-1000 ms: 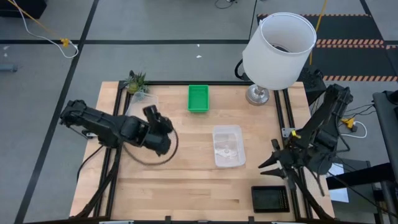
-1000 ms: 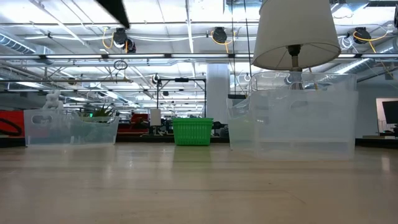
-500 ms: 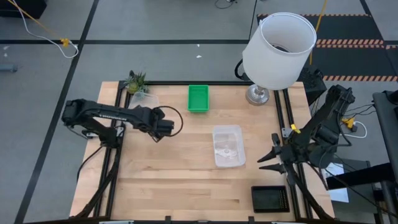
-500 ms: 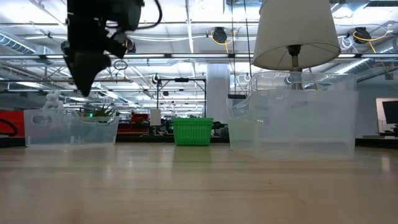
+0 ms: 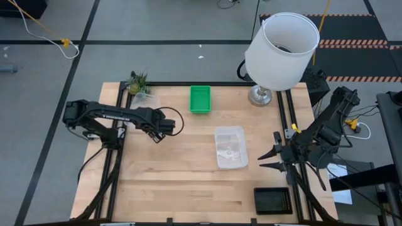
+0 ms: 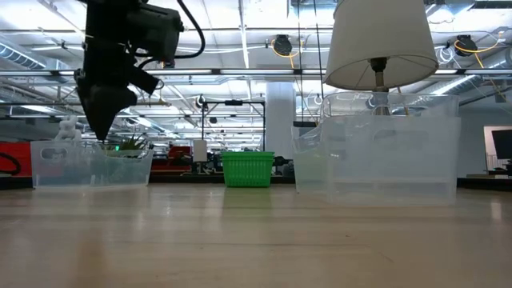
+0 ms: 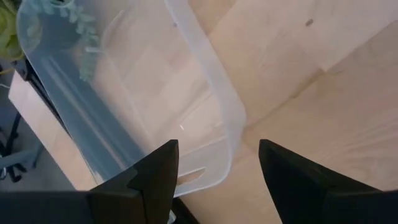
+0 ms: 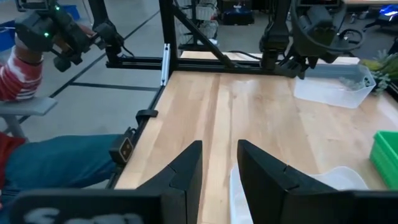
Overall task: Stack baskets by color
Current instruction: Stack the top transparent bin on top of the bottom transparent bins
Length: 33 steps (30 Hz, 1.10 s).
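Observation:
A clear basket [image 5: 143, 99] rests on its base at the table's far left, beside a small plant [image 5: 137, 81]. My left gripper [image 5: 166, 125] hangs open just near-right of it, pointing steeply down. In the left wrist view its fingers frame the basket's rim corner [image 7: 227, 124] from above without touching. A green basket [image 5: 200, 99] sits at the far middle, a second clear basket [image 5: 230, 147] at the centre and a black basket [image 5: 272, 199] at the near right. My right gripper [image 5: 267, 160] waits open and raised at the table's right edge, with nothing in it.
A lamp with a large white lampshade [image 5: 281, 50] stands at the far right corner. Bare wood lies between the baskets and along the near edge [image 5: 182, 194]. A person's sleeve and legs [image 8: 25, 68] show beyond the table's near side.
My left gripper has swung toward the table's far edge and come down toward the far-left clear basket, rolling and tipping to point steeply down. Its fingers have stayed open. No basket has moved.

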Each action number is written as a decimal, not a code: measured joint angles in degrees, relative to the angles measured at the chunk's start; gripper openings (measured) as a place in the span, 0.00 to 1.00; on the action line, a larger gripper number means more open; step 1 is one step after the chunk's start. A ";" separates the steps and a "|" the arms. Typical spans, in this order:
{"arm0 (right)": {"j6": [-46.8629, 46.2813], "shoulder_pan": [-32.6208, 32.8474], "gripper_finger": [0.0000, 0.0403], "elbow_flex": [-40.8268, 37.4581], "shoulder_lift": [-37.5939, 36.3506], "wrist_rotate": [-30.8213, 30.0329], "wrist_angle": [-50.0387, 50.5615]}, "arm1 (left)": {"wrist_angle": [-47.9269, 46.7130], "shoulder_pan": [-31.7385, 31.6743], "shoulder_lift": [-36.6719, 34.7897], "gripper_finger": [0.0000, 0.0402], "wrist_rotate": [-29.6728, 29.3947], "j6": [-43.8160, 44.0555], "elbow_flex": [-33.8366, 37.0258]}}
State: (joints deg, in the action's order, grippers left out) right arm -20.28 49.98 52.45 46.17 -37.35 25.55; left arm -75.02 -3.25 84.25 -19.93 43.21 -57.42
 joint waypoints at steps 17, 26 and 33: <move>3.85 -2.42 0.24 0.00 0.00 0.12 -1.36 | 9.54 -0.43 0.00 0.36 4.89 -13.56 5.34; 4.53 -3.67 0.24 0.00 0.00 0.12 -1.34 | 7.46 -0.18 0.00 0.02 4.95 -16.32 5.34; 5.69 -4.64 0.24 -0.01 0.10 -0.11 -4.78 | 5.70 4.33 0.00 0.02 5.04 -17.62 2.72</move>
State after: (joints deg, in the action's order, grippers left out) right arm -14.59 45.33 52.44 46.27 -37.46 20.77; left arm -69.32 1.08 84.25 -14.89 25.59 -54.69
